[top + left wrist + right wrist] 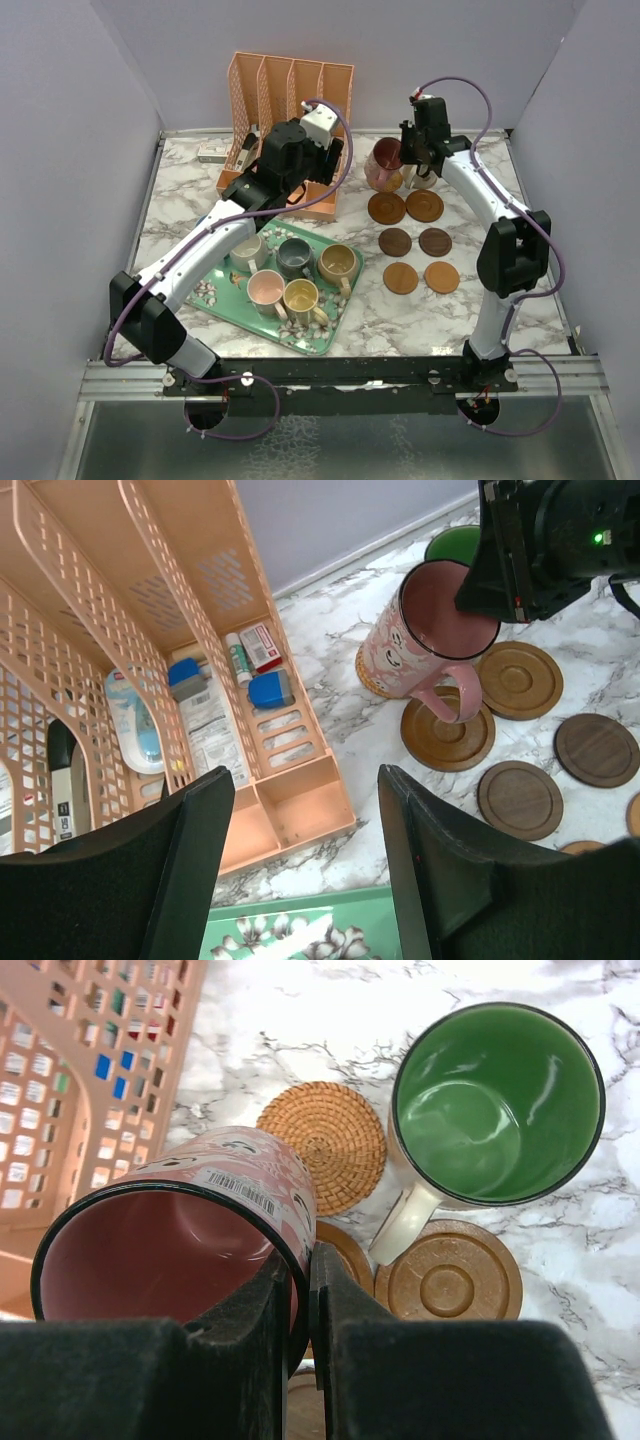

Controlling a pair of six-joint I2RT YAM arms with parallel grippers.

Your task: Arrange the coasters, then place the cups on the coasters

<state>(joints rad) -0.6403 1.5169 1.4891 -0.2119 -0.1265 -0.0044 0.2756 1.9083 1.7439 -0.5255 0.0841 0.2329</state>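
The left gripper (300, 790) hangs wide and empty at the tray's (230, 290) 12 o'clock, probably ready for another cup. At the table's (180, 200) 1 o'clock, the right gripper (308, 1260) pinches the tilted pink cup (170, 1230) by its rim, seemingly seating it on the woven coaster (322, 1147).

"What's on that table (180, 200)?"

"It's a white marble-look top. A green floral tray (222, 296) lies at the front left, and a peach slotted organizer (300, 85) stands behind it at the back."

"And on the right?"

"Six wooden coasters (395, 242) lie flat in pairs, three rows deep, near one another but apart. Behind them lies a woven coaster (322, 1145). A green-lined cup (497, 1100) stands upright just beside it. I can't tell whether anything lies under the cup."
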